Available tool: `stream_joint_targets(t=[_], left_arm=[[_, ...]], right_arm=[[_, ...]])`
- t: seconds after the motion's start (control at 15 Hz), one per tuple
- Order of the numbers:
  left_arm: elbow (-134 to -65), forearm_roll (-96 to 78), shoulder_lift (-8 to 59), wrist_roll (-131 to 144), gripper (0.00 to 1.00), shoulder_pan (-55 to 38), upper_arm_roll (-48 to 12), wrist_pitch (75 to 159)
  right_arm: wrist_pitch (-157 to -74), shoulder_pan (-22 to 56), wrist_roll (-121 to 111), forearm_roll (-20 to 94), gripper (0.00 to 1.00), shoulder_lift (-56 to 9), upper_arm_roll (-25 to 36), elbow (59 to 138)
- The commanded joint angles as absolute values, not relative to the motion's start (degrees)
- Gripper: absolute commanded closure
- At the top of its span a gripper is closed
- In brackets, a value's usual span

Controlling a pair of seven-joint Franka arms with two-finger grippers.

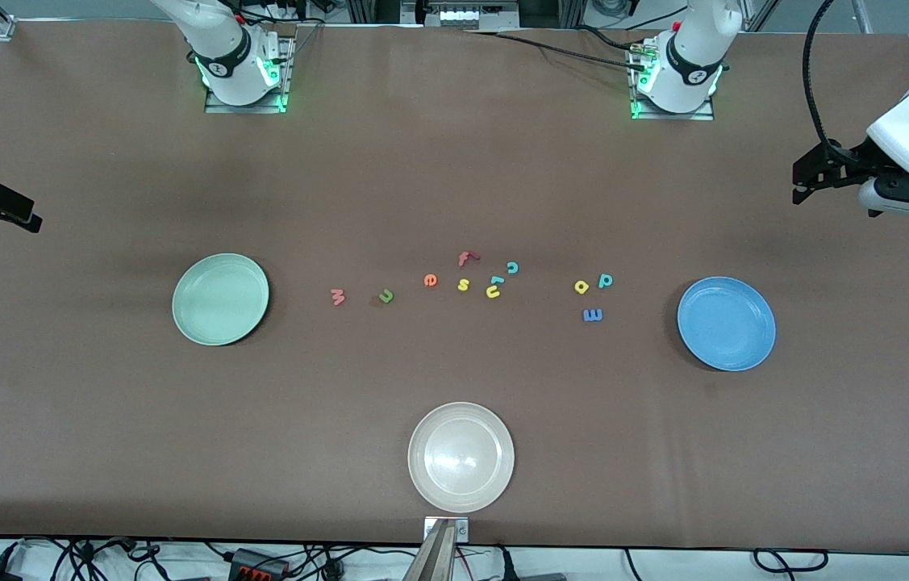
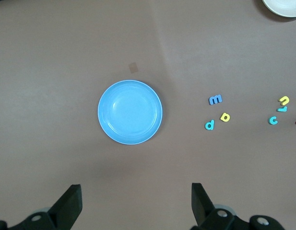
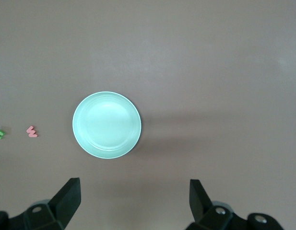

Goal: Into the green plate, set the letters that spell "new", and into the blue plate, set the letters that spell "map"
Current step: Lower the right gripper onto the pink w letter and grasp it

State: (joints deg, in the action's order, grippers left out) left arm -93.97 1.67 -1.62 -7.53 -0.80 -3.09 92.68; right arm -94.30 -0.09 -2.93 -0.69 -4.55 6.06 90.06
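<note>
Letters for "new" lay untouched on the brown desk (image 1: 454,161) in the middle band of the front view: the salmon-red w (image 1: 337,297) nearest the green plate (image 1: 194,323), then the green n (image 1: 385,296) beside it, then the orange e (image 1: 430,280) toward the frame's centre. Letters for "map" sat as a small cluster near the blue plate (image 1: 700,343): the yellow a (image 1: 581,286), the teal p (image 1: 606,280) just beside it, and the blue m (image 1: 593,315) lower in the frame. Between the two groups were the red f (image 1: 466,258), yellow s (image 1: 463,284), yellow u (image 1: 493,291) and teal c (image 1: 512,267), which belonged to neither word. Both plates were empty, as was the cream-white plate (image 1: 430,484) at lower centre, so by my judgement nothing was done and all six placements remained. The left tool (image 2: 136,203) hung over the desk by the blue plate, jaws spread wide and holding nothing; the right tool (image 3: 134,201) hung by the green plate, equally wide and empty.
</note>
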Motion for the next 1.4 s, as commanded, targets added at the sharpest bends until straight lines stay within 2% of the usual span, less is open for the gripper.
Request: stream_joint_targets(t=[0.0,0.73,1.33], left_arm=[[-92.0,0.9,-0.8,-8.3,0.0,-0.8,-3.2,91.2],[-92.0,0.9,-0.8,-8.5,0.0,-0.4,-3.1,90.0],[-92.0,0.9,-0.8,-8.5,0.0,-0.4,-3.1,90.0]], right_arm=[[-94.8,-0.4,-2.8,-1.4,0.0,-3.3,5.7,91.0],[-95.1,1.1,-2.8,-1.7,0.0,-5.9,5.4,91.3],[-98.8,8.6,-1.8,-1.3,0.0,-13.3,5.3,91.2]])
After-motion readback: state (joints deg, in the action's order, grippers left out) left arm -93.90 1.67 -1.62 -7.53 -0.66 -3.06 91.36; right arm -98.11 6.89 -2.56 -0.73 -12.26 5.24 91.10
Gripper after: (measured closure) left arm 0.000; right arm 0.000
